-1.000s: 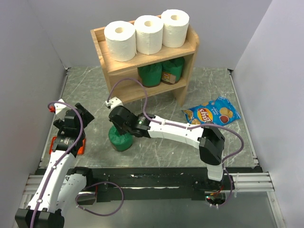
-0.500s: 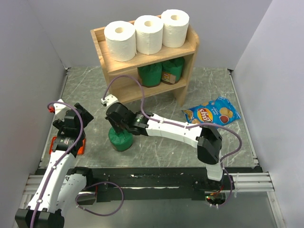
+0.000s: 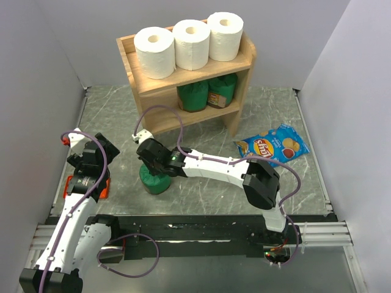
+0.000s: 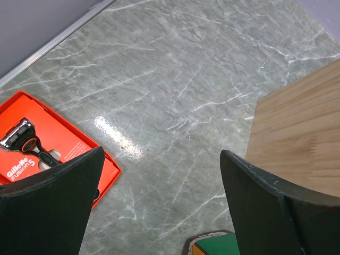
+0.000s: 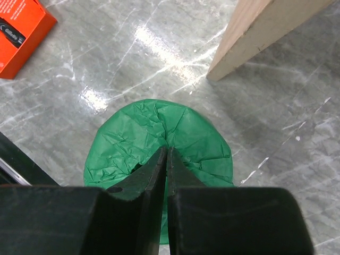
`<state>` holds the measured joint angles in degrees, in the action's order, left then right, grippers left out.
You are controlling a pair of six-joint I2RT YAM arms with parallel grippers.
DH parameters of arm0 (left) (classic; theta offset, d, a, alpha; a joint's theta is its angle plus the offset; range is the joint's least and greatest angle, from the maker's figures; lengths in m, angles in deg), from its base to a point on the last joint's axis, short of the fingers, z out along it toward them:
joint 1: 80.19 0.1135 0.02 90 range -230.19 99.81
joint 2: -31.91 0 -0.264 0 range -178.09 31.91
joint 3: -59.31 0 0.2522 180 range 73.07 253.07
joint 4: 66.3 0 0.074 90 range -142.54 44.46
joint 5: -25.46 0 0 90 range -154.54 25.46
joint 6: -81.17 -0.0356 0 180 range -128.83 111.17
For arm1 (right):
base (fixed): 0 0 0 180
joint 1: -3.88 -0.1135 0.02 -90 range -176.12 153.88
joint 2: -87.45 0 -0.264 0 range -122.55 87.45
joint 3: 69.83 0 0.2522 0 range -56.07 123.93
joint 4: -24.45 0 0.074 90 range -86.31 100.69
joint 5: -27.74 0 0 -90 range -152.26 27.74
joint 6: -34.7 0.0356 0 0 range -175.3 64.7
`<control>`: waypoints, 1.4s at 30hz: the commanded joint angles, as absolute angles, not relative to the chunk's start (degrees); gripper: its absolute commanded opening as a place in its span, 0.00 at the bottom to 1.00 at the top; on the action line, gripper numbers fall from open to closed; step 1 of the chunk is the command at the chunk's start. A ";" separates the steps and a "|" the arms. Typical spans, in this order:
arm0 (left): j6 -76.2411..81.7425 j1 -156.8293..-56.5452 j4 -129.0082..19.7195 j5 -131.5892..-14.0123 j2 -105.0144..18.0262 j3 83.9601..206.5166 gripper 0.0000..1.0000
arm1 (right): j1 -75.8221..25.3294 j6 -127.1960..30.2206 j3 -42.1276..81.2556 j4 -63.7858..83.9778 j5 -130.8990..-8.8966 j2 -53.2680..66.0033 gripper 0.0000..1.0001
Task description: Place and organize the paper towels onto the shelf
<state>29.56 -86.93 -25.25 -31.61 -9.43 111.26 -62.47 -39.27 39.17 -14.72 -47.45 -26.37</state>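
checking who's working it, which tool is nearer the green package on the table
Right. The right tool is shut just above the green package; the left tool is open, off beside the orange box.

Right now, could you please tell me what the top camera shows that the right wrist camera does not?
Only the top camera shows the three paper towels lined up on the upper tier of the shelf, two green packages on its lower tier, and the chips bag. Only the right wrist camera shows that the right gripper has its fingers pressed together. Both show the green package standing under that gripper, the orange razor box, part of the shelf and the marbled table.
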 commanded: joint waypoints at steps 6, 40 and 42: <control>30.46 -86.69 -25.73 -29.56 -8.87 111.92 0.96 | -62.21 -38.25 38.76 -13.91 -45.56 -25.76 0.11; 30.37 -86.96 -26.09 -30.61 -5.53 111.83 0.96 | -59.49 -10.65 22.59 -7.07 -41.42 -13.18 0.74; 30.28 -87.13 -26.17 -30.35 -5.09 111.74 0.96 | -59.49 -10.04 22.94 -7.24 -42.13 -13.80 0.73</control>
